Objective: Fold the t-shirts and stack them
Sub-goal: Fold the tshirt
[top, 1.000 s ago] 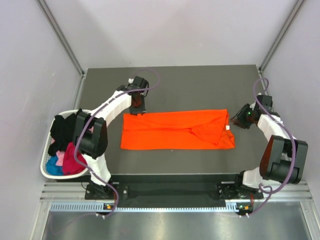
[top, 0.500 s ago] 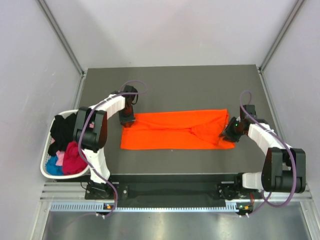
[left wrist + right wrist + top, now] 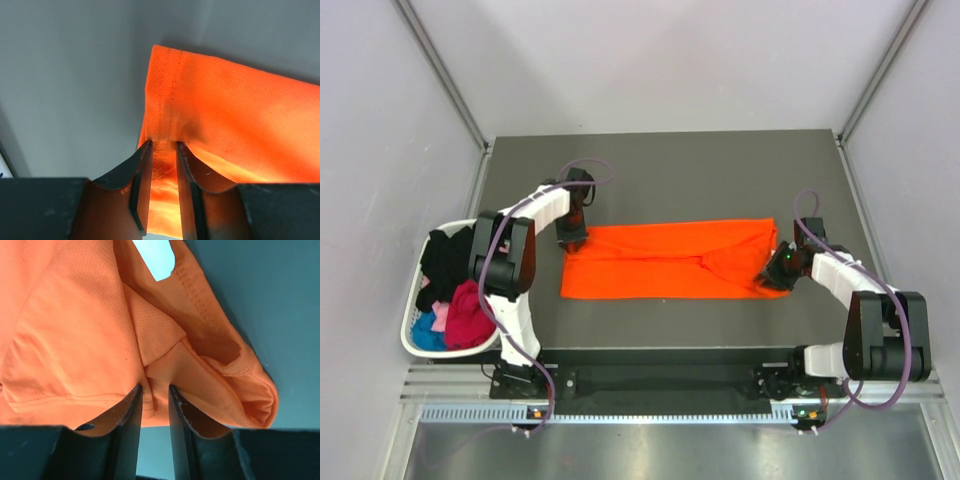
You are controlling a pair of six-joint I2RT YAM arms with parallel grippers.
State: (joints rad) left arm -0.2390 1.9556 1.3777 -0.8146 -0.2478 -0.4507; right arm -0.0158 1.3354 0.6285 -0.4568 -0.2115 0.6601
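Observation:
A bright orange t-shirt (image 3: 670, 260) lies folded into a long strip across the middle of the dark table. My left gripper (image 3: 571, 238) is part open over its far left corner, and the hemmed cloth (image 3: 164, 150) lies below the parted jaws. My right gripper (image 3: 775, 272) is part open over the near right end, with no cloth gripped yet. The white neck label (image 3: 155, 257) shows just beyond it. Other t-shirts, black (image 3: 445, 260), magenta (image 3: 468, 318) and blue (image 3: 425, 330), are piled in a basket at the left.
The white basket (image 3: 412, 345) hangs off the table's left edge. The dark table (image 3: 700, 175) has bare surface behind and in front of the shirt. Grey walls close in on the left, back and right.
Both grippers have moved in onto the shirt's ends and are still part open: the left at the far left corner, the right at the near right end.

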